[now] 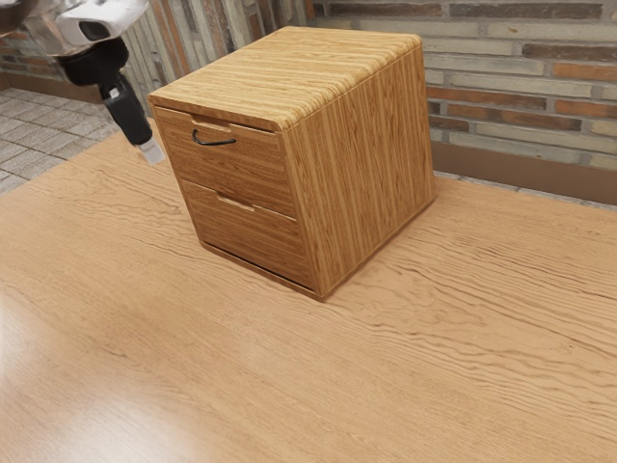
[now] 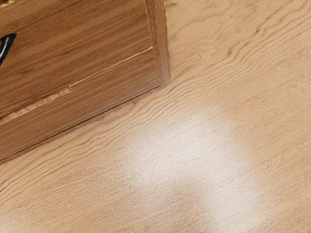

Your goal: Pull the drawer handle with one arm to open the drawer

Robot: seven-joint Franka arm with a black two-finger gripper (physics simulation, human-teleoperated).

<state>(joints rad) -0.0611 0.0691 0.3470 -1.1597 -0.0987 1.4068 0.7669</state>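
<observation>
In the exterior view, the boxy two-drawer cabinet of striped light wood (image 1: 337, 145) stands on the broad wood-grain table (image 1: 405, 386), a little toward 12 o'clock from the middle of the picture. Its drawer side faces about 8 o'clock. The upper drawer (image 1: 236, 169) carries a thin dark curved metal handle (image 1: 213, 142) near its top edge, at about 11 o'clock on that front. The lower drawer (image 1: 253, 230) sits directly beneath it. Both fronts look flush with the cabinet face. My black gripper with its pale tip (image 1: 149, 151) hangs at 10 o'clock in the picture, near the handle at its 9 o'clock side and apart from it, clear of the table. Whether my gripper is open or closed I cannot tell from this angle. A grey and brown brick wall (image 1: 521, 77) runs behind the table at 1 o'clock.

In the wrist view, the cabinet's front (image 2: 97, 43) is under my hand, with the seam between the two drawers crossing it. A short piece of the dark handle (image 2: 5, 46) shows on the upper drawer, well away from the cabinet's bottom corner (image 2: 163, 77). Bare table (image 2: 243, 73) lies beyond that corner, with a pale sheen on it (image 2: 189, 160)
</observation>
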